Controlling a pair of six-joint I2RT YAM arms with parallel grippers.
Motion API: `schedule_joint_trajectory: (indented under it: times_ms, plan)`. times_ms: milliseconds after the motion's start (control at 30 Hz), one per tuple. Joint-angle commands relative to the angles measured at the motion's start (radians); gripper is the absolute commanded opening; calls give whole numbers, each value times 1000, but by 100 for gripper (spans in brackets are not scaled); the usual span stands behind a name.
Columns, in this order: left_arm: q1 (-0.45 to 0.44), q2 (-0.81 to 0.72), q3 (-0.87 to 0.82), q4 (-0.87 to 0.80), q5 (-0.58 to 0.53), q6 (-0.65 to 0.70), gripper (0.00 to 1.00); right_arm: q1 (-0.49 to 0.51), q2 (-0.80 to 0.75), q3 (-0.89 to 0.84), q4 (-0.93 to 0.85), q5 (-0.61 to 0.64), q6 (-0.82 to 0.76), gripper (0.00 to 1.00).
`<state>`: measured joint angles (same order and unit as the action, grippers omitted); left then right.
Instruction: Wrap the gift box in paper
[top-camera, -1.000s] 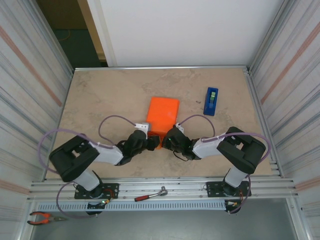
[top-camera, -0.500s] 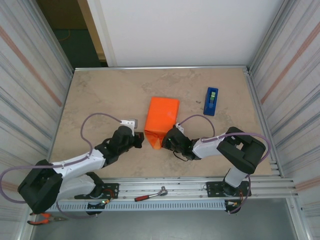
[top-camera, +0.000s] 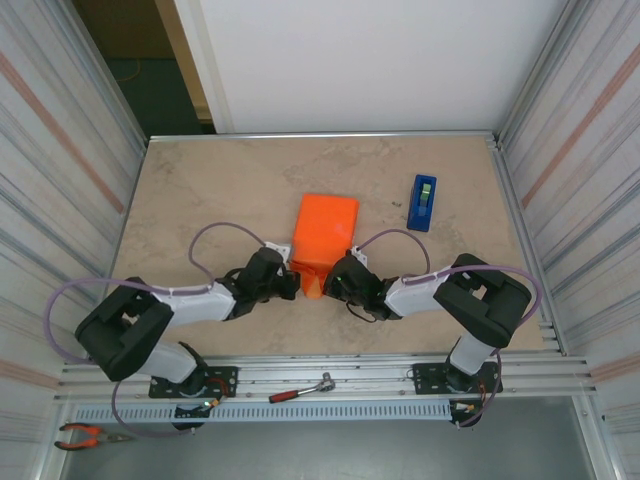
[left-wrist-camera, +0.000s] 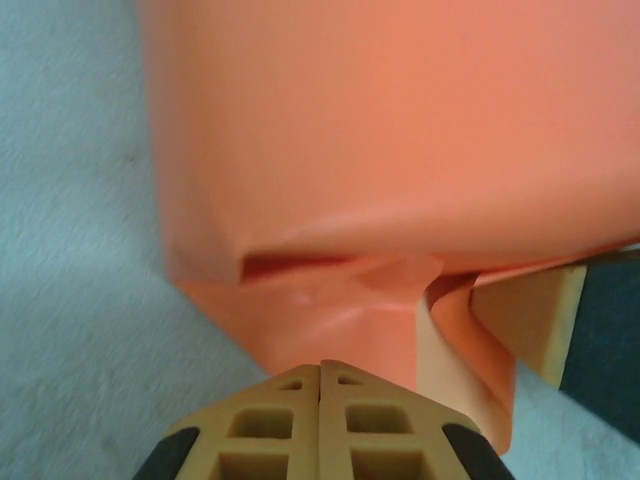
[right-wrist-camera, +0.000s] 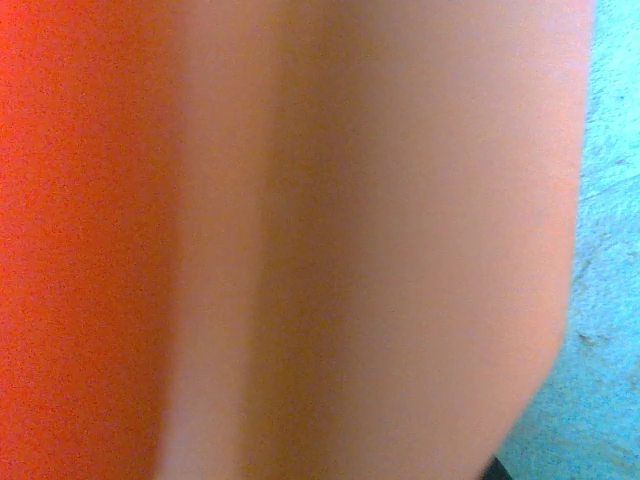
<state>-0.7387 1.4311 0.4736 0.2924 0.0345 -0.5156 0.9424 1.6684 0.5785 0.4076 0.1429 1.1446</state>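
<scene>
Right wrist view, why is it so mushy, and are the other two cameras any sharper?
Right wrist view: the orange paper is too close to focus, a soft smear with a dim band down it. Left wrist view: sharper, the paper's creases and the left gripper read clearly, though the table looks bluish. Top external view: sharp, evenly lit, shadows soft.

top view looks down; both wrist views hug the paper (left-wrist-camera: 380, 150).

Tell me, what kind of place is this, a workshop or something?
Probably a robot test cell in a lab: a tabletop boxed in by ribbed metal walls, two robot arms bolted to a rail, and pliers left on the near ledge.
</scene>
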Motion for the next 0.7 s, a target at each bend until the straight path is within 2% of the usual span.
schedule_joint_trajectory:
  times_ms: [0,400,667]
  plan:
    - [2,43,46,48,6,33,0,26,68,-24,-174,-53,17,0]
    - [-35,197,90,31,-126,71,0,26,64,-33,-169,-52,17,0]
    - [-45,43,39,-7,-180,83,0,26,68,-33,-165,-54,17,0]
